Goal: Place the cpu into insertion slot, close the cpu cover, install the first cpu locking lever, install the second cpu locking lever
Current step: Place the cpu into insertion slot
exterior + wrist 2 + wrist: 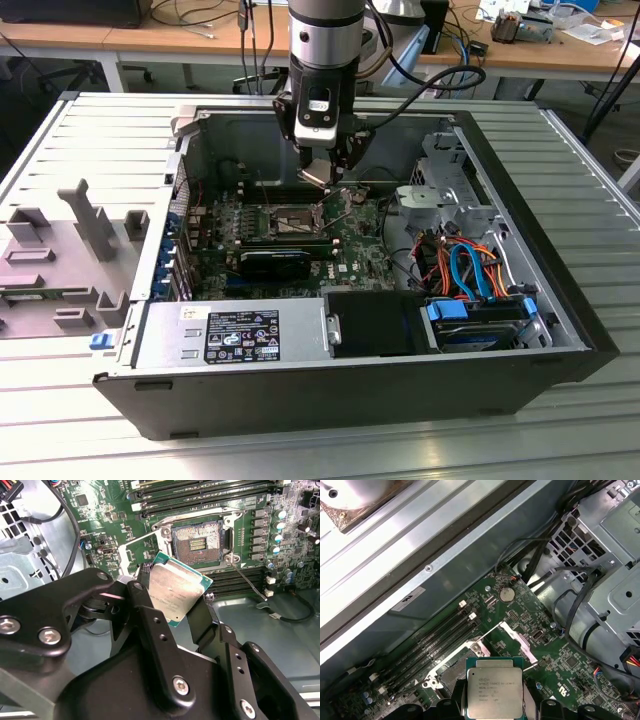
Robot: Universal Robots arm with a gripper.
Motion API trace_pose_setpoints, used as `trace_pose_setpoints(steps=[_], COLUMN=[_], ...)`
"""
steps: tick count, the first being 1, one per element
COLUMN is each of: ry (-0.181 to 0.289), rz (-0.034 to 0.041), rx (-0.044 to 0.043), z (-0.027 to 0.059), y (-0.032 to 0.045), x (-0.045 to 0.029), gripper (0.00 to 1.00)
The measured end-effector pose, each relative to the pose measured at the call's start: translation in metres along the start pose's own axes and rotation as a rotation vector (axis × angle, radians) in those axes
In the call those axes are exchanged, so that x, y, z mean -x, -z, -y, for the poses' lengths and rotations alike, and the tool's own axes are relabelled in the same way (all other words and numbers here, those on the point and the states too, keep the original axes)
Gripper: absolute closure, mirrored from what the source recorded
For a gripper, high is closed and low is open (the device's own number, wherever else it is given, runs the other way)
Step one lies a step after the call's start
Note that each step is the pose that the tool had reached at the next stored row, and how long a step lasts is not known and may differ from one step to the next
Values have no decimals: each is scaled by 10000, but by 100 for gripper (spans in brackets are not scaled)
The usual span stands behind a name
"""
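Note:
My gripper [318, 172] is shut on the cpu [177, 587], a thin silvery square chip with a green rim, held by its edges between the black fingers [145, 612]. The chip hangs tilted above the green board, a little beyond the insertion slot [197, 541] toward the case's rear wall. The slot lies open, its dark pin field bare. The cpu cover [517, 640] stands swung up beside the slot [451, 669]. A thin locking lever [247, 580] sticks out free from the socket's corner. In the first wrist view the cpu [494, 692] covers part of the slot.
Long black memory slots [200, 495] run along one side of the socket. The open computer case [560, 230] walls the board in. A drive cage [440, 190] and orange and blue cables [465, 270] crowd the exterior view's right. A power supply [230, 335] sits in front. Grey fixtures [60, 260] lie outside.

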State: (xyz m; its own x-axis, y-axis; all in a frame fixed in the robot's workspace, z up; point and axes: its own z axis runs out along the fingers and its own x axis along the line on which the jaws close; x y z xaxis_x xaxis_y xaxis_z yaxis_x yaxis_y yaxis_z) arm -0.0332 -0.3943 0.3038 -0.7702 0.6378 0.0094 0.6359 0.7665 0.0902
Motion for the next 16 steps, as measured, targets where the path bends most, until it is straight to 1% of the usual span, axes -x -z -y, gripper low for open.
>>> trace_pose_setpoints(steps=[16], ry=[-137], rz=[12], rx=[1], z=[2], y=[0], x=[1], gripper=[46])
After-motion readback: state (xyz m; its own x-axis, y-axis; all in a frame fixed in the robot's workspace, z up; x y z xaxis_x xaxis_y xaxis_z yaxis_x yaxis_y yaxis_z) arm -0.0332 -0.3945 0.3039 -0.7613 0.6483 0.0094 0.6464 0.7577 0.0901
